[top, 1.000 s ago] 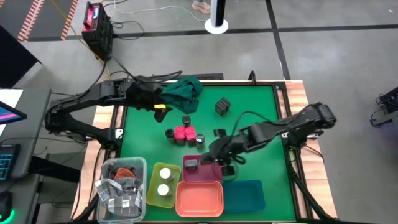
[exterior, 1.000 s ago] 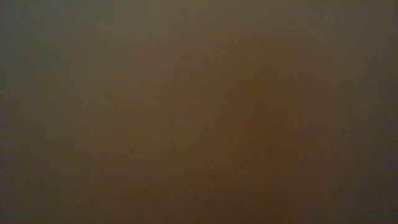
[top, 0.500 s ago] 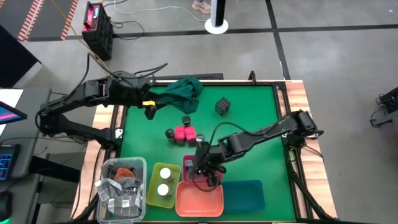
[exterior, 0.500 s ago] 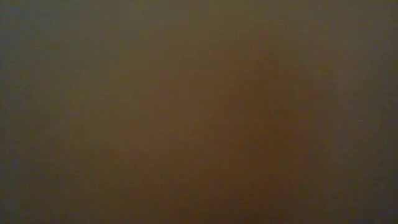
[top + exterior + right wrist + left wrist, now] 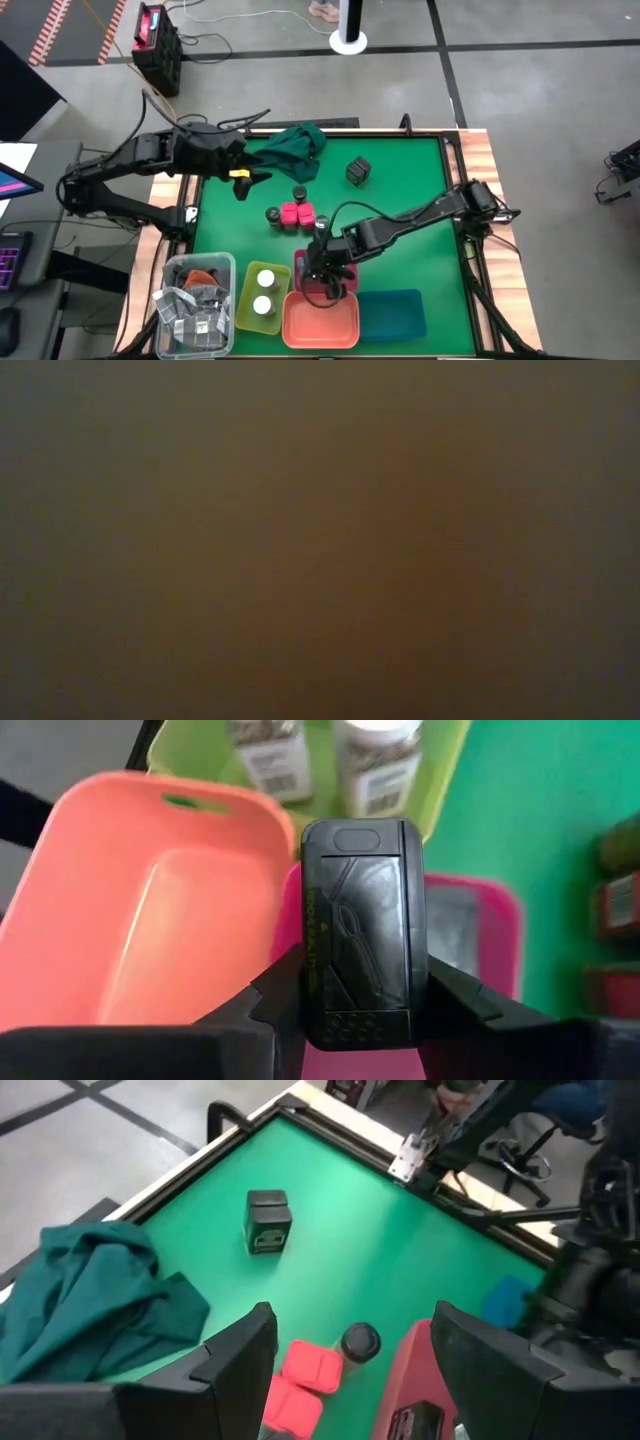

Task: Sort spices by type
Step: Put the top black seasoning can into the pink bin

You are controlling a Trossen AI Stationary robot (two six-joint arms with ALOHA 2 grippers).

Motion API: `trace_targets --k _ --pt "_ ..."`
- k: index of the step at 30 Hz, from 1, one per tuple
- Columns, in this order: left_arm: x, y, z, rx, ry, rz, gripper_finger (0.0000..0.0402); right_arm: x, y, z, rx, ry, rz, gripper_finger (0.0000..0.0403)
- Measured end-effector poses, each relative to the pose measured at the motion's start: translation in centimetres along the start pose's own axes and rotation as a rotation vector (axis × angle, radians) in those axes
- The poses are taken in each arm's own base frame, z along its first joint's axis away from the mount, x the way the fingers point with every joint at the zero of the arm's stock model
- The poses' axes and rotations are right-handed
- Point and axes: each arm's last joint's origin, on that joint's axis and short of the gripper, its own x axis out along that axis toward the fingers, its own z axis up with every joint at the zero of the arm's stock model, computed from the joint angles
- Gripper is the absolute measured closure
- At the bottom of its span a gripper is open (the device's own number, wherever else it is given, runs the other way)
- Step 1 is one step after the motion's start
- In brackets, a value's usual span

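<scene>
My right gripper (image 5: 326,274) is over the pink tray (image 5: 300,262) and is shut on a dark grey square box (image 5: 362,920). A second dark box (image 5: 455,925) lies in that tray. My left gripper (image 5: 240,180) hovers open near the table's left far part, beside the dark green cloth (image 5: 295,148). On the green mat stand two more dark grey boxes (image 5: 358,171), two bright pink blocks (image 5: 295,214) and three dark round jars (image 5: 299,193). Two white-lidded jars (image 5: 264,292) sit in the yellow-green tray. The low view shows nothing. My right gripper pinches the dark grey box between its two fingers (image 5: 285,985), one on each long side (image 5: 312,970). The fingers point down from above. The box is above the pink tray; whether its underside touches the tray does not show.
Along the near edge stand a clear bin of packets (image 5: 195,300), the yellow-green tray (image 5: 246,300), the orange tray (image 5: 320,322) and the blue tray (image 5: 395,312). Bare mat lies on the right half (image 5: 410,180).
My right gripper has carried the box toward the table's left and near edge, from over the mat beside the pink tray to above that tray. My left gripper has drawn back a little toward the left edge.
</scene>
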Motion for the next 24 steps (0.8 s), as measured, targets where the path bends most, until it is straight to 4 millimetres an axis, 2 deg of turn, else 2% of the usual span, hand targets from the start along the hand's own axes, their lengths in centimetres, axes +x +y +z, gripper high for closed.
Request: trace_targets --k 12,24 --pt "-0.5 0.0 0.0 -0.012 -0.016 0.005 0.0148 0.2 -1.1 0.0 -0.016 0.004 -0.019 0.0231" --pt "-0.4 0.0 0.0 -0.013 -0.018 0.013 0.0148 1.0 -1.4 -0.9 -0.014 0.018 -0.041 0.0231"
